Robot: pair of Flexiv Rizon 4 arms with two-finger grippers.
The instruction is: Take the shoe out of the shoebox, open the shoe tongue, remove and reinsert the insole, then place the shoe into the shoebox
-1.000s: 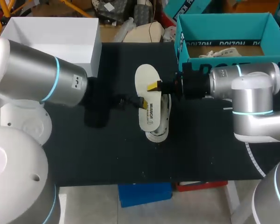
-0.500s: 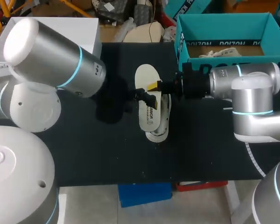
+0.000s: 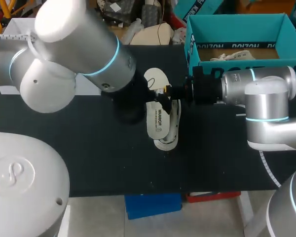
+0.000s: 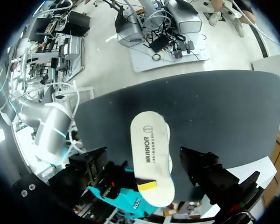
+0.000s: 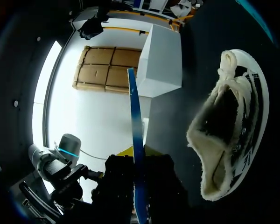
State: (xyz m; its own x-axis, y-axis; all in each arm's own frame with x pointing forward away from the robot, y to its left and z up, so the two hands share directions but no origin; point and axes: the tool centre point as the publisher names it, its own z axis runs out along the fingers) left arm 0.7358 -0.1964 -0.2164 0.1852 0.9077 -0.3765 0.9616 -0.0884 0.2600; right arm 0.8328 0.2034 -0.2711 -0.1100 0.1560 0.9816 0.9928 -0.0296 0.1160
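Observation:
A white insole [image 3: 157,118] hangs above the black table, flat side up, over the white shoe [image 3: 171,129] lying beneath it. My right gripper [image 3: 164,91] is shut on the insole's long edge. In the right wrist view the insole [image 5: 136,130] shows edge-on as a thin blue strip between the fingers, and the fleece-lined shoe [image 5: 224,135] lies beside it. My left gripper [image 3: 157,98] is open at the insole from the other side. In the left wrist view the insole [image 4: 151,158] lies between its spread dark fingers [image 4: 203,168], apart from both.
The teal shoebox [image 3: 286,34] stands at the back right with a second shoe [image 3: 232,55] inside. A white box [image 3: 10,29] sits at the back left, largely hidden by my left arm. Bare black table lies in front of the shoe.
My left arm has swung right across the table, bringing its open gripper up to the insole. The right arm and the insole it holds have not moved.

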